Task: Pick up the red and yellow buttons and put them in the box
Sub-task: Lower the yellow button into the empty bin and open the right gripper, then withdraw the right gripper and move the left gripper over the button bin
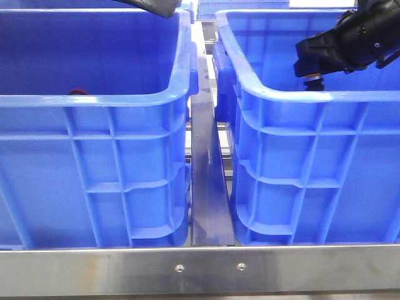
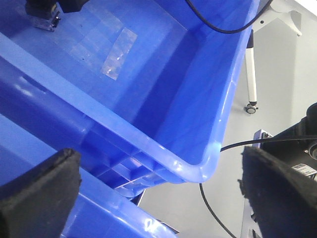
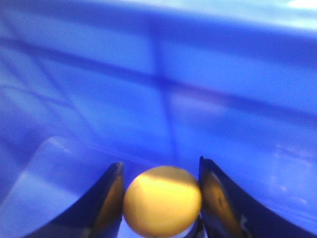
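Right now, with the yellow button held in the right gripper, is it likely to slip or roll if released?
The yellow button has a rounded, smooth-looking cap, so it may slip between the right gripper fingers and probably rolls once dropped. It looks small and rigid, likely light.

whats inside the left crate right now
Only a bit of red, likely the red button, peeks over the left crate's near rim. The crate's floor is hidden by that wall.

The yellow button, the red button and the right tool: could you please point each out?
yellow button [image 3: 162, 201], right wrist view, middle of its cap.
red button [image 1: 77, 92], front view, top edge above the crate rim.
right tool [image 1: 312, 82], front view, its tip.
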